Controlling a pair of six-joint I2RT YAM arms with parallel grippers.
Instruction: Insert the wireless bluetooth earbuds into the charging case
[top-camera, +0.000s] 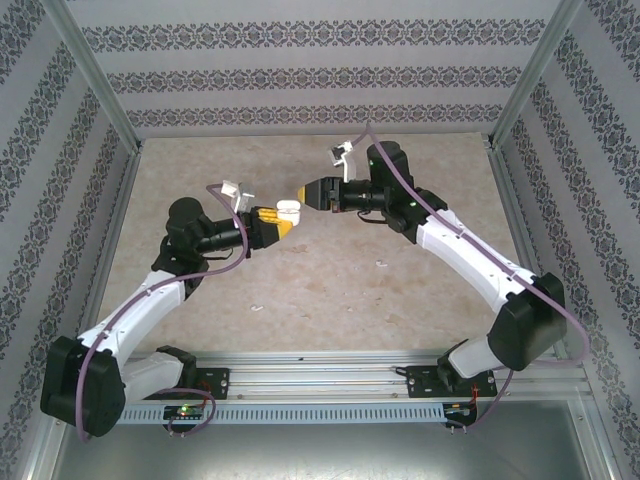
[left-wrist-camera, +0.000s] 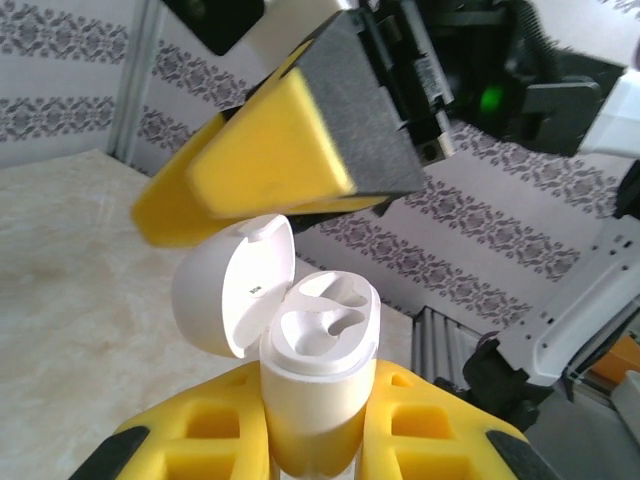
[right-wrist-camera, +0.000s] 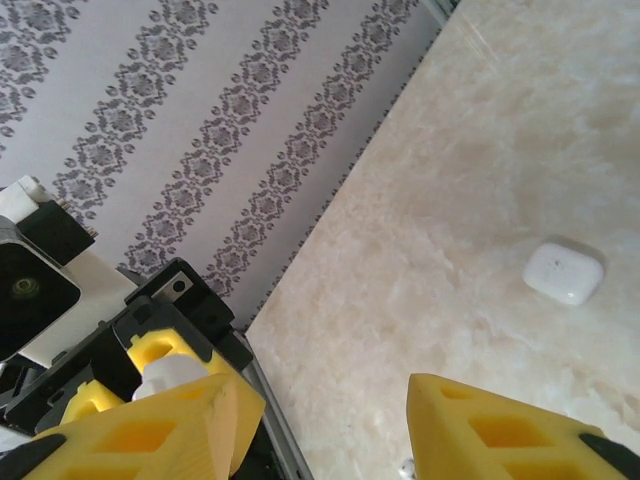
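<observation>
My left gripper (top-camera: 278, 220) (left-wrist-camera: 318, 400) is shut on the white charging case (top-camera: 289, 208) (left-wrist-camera: 315, 370) and holds it upright above the table. The case's lid (left-wrist-camera: 225, 285) is flipped open toward the back, and both sockets (left-wrist-camera: 325, 325) are empty. My right gripper (top-camera: 308, 192) (right-wrist-camera: 325, 400) hovers just above and right of the case, open, with nothing between its yellow fingers (left-wrist-camera: 270, 170). Two tiny white earbuds lie on the table: one (top-camera: 383, 264) under the right arm, one (top-camera: 257, 307) nearer the left arm.
A second white rounded-square case (right-wrist-camera: 563, 270) lies closed on the marble tabletop (top-camera: 330, 290). Patterned walls and metal posts (top-camera: 95, 80) enclose the table. A metal rail (top-camera: 320, 365) runs along the near edge.
</observation>
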